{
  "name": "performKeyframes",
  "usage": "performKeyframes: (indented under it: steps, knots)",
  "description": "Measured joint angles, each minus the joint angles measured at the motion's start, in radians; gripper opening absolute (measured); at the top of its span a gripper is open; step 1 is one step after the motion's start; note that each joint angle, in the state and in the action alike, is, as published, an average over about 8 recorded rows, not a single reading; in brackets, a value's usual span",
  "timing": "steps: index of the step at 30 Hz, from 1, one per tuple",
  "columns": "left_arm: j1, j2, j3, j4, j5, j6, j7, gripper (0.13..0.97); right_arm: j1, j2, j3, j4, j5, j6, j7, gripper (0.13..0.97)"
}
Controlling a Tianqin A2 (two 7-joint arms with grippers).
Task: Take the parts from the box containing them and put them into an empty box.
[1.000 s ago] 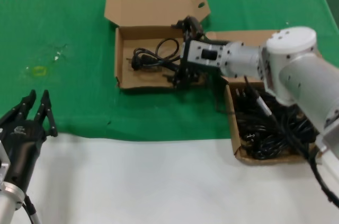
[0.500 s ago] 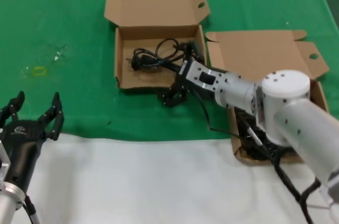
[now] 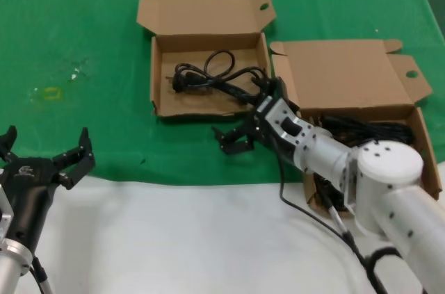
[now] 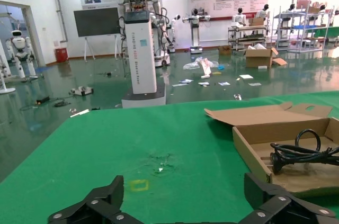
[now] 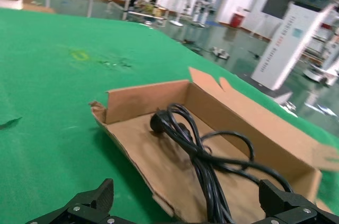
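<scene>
While boxed, power cord (image 3: 212,75) beyond spread right end effector (image 3: 245,127)

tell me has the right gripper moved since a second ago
Yes. The right gripper has pulled back out of the left box toward the robot, open and empty.

One box (image 3: 161,85) sat at upper centre on the tabletop (image 3: 83,23), a cord (image 3: 208,75) inside. A second box (image 3: 425,134), lower right, held more cords (image 3: 365,127). The right gripper (image 3: 240,137) hung between them; the left gripper (image 3: 42,158) sat lower left.
</scene>
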Motion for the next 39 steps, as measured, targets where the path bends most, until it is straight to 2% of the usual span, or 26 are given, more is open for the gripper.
performKeyframes:
  steps: [4,12,21,39]
  knots:
    - [0.0,0.0,0.0,0.0,0.0,0.0,0.0,0.732,-0.071,0.016,0.041,0.084,-0.014,0.033,0.054,0.966]
    - [0.0,0.0,0.0,0.0,0.0,0.0,0.0,0.879,-0.213,0.047,0.122,0.252,-0.043,0.099,0.162,0.966]
    - [0.0,0.0,0.0,0.0,0.0,0.0,0.0,0.955,-0.373,0.082,0.213,0.442,-0.075,0.174,0.285,0.966]
    - [0.0,0.0,0.0,0.0,0.0,0.0,0.0,0.966,-0.678,0.149,0.389,0.805,-0.136,0.316,0.519,0.966]
